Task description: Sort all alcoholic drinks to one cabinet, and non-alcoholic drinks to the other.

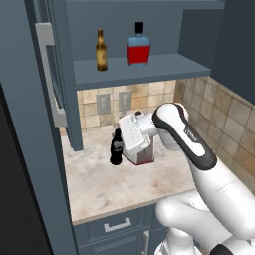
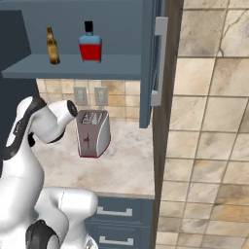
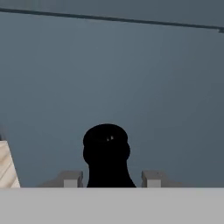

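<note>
The small black cola bottle (image 1: 115,149) stands upright at counter level, left of the toaster, with my gripper (image 1: 121,144) shut on it from the right. In the hand view its black cap and neck (image 3: 106,151) rise between my two fingertips (image 3: 72,178), in front of a blue-grey cabinet face. The amber-brown beer bottle (image 1: 101,51) (image 2: 52,46) and the squat bottle of red liquid (image 1: 138,46) (image 2: 90,44) stand side by side on the open upper cabinet's shelf (image 1: 149,67). In the right base view my arm hides the cola bottle.
A silver toaster (image 2: 92,133) sits on the marble counter (image 1: 109,184) behind my hand. The cabinet's doors hang open at the left (image 1: 50,74) and right (image 2: 156,63). Wall sockets (image 1: 103,103) are on the tiled backsplash. Drawers (image 1: 117,225) run under the counter edge.
</note>
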Available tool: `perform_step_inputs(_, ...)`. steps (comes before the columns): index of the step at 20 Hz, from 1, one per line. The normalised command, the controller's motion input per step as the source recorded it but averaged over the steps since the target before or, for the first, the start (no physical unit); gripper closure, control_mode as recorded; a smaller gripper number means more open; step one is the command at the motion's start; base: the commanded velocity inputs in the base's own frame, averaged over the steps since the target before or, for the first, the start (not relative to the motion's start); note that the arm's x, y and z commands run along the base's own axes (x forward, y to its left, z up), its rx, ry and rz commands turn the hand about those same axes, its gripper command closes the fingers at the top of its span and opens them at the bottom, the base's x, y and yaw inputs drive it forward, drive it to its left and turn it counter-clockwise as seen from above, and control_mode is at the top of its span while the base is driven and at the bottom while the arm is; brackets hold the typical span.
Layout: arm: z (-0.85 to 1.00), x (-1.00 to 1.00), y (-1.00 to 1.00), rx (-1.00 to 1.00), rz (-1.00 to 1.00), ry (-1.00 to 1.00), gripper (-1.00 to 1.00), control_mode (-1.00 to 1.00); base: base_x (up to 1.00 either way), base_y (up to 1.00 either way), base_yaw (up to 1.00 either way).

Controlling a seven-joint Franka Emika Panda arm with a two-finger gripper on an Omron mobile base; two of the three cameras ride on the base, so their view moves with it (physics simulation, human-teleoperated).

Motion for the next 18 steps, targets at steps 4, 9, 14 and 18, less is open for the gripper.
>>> perform_step_inputs(4,0.53,-0.42,-0.17,0.0,-0.01,0.0,1.0,-1.0,0.0,0.0,0.0)
perform_step_inputs(9,0.52,-0.43,-0.14,0.0,-0.01,0.0,1.0,-1.0,0.0,0.0,0.0)
perform_step_inputs(14,0.43,-0.45,-0.11,0.0,-0.02,0.0,1.0,-1.0,0.0,0.0,0.0)
perform_step_inputs(18,0.26,-0.43,-0.07,0.0,-0.01,0.0,1.0,-1.0,0.0,0.0,0.0)
